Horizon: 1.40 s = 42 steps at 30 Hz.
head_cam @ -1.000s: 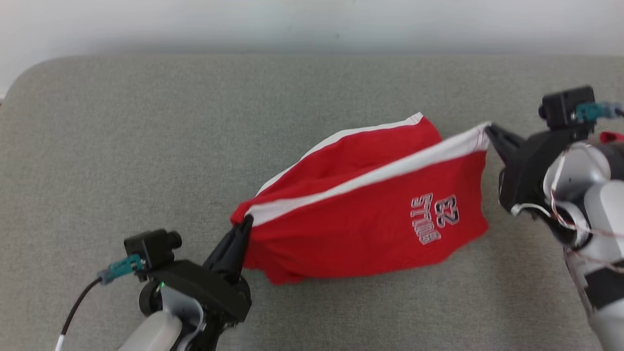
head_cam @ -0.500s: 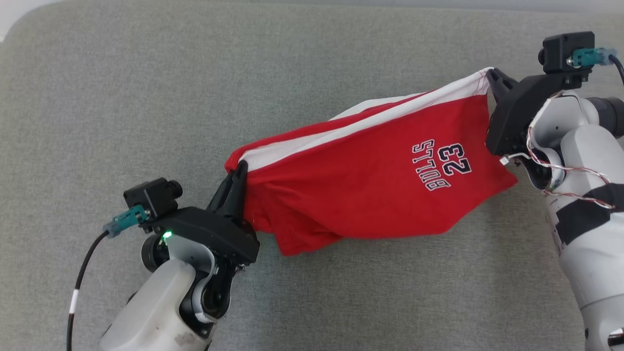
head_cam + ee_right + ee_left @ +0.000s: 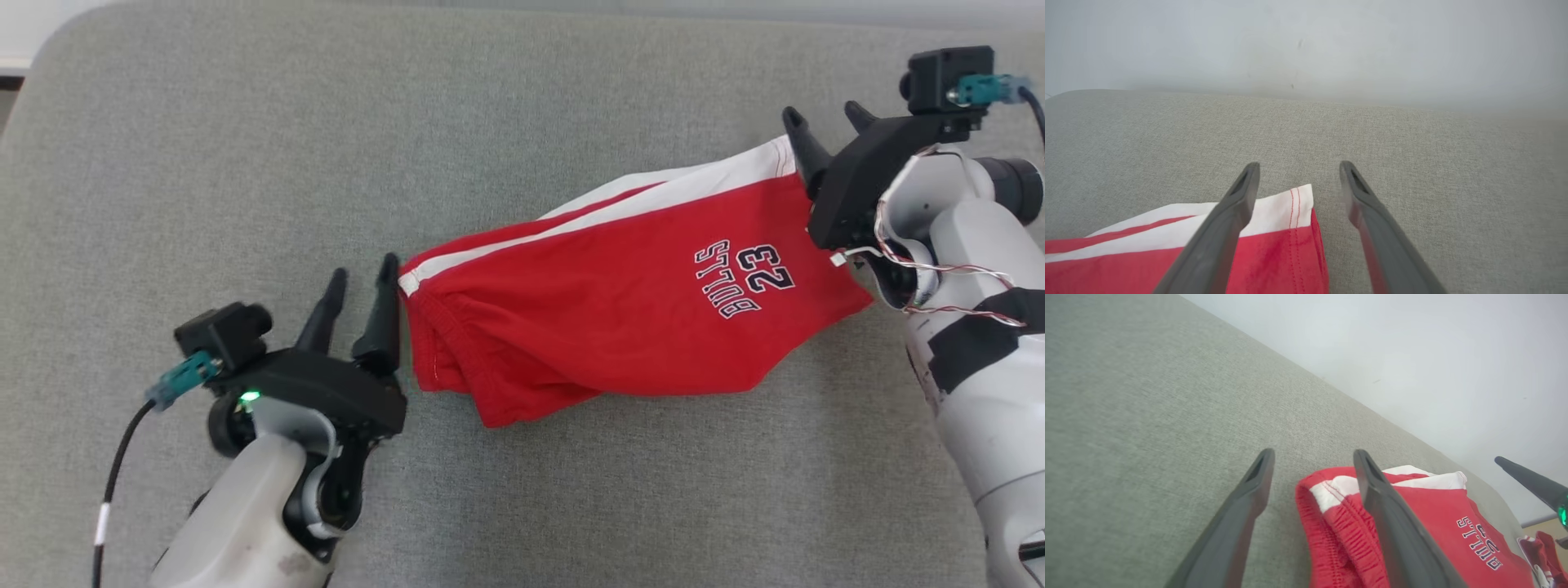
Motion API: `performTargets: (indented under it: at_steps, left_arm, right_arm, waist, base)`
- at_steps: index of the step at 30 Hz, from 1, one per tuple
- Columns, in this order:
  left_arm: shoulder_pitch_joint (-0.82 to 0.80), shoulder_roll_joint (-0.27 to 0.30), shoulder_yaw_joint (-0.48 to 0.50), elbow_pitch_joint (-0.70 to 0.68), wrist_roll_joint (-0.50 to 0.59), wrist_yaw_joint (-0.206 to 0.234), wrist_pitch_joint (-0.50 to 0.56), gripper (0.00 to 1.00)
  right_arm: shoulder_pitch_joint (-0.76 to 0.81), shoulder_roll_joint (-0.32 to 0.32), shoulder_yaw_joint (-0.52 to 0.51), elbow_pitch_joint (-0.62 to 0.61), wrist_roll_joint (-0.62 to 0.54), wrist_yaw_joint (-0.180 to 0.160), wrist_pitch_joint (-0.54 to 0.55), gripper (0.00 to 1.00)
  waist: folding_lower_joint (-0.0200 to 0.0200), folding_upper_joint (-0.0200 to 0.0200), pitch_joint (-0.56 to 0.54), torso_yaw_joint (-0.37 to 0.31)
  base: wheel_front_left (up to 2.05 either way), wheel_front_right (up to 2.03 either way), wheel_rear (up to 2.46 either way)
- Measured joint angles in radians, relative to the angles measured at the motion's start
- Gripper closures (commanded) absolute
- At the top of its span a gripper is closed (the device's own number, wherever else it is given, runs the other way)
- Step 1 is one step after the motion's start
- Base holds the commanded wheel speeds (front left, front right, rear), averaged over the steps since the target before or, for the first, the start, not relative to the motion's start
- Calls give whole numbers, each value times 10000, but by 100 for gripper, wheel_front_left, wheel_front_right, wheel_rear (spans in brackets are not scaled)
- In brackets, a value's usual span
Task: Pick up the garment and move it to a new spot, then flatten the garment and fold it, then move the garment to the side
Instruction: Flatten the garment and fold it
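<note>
The garment (image 3: pixel 620 302) is a pair of red shorts with a white side stripe and "BULLS 23" print, lying loosely spread on the grey cushion. My left gripper (image 3: pixel 363 273) stands open at its left waistband end (image 3: pixel 1327 494), which lies loose between and under the spread fingers. My right gripper (image 3: pixel 826 118) is open too, at the right hem corner (image 3: pixel 1300 204), which lies loose on the cushion between its fingers. Neither gripper holds the cloth.
The grey cushion (image 3: pixel 490 122) extends far beyond the shorts to the left and front. A pale wall rises behind it (image 3: pixel 1306 41). More red cloth (image 3: pixel 1541 555) shows at the far right edge of the left wrist view.
Both grippers opened and let go of the shorts, which dropped from a stretched hold onto the cushion. The head camera also tilted further down.
</note>
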Motion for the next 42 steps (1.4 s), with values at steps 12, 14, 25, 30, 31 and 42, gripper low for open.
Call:
performTargets:
  at_steps: [12,14,25,30,31,42]
  left_arm:
    - [2340,115,2242,-1908,3212,-171,-48,0]
    - [2791,-77,2637,-2280,3737,-268,-50,0]
    - [4429,-997,4109,-2865,5808,-1327,-50,0]
    - [4925,-1369,4383,-2978,6100,-1584,-50,0]
    - [5033,-1407,4426,-2997,6100,-1599,-50,0]
    - [5278,-1570,4456,-3057,6318,-1795,-50,0]
  right_arm:
    - [1038,-416,-418,848,878,0,169,0]
    - [1160,-389,-476,1003,932,0,173,0]
    - [1222,-263,-915,2046,909,0,65,0]
    - [1141,-119,-938,2445,780,0,42,0]
    - [1119,-125,-917,2556,686,0,42,0]
    - [973,56,-635,3037,382,-73,238,100]
  waist:
    - [-2,-2,-850,0]
    - [-2,-2,-883,68]
    - [-1,-2,-687,595]
    - [-1,-2,-585,823]
    - [-1,-2,-573,856]
    - [-1,-3,-499,1053]
  base:
    - [0,0,0]
    - [0,0,0]
    - [0,0,0]
    - [0,0,0]
    - [0,0,0]
    - [0,0,0]
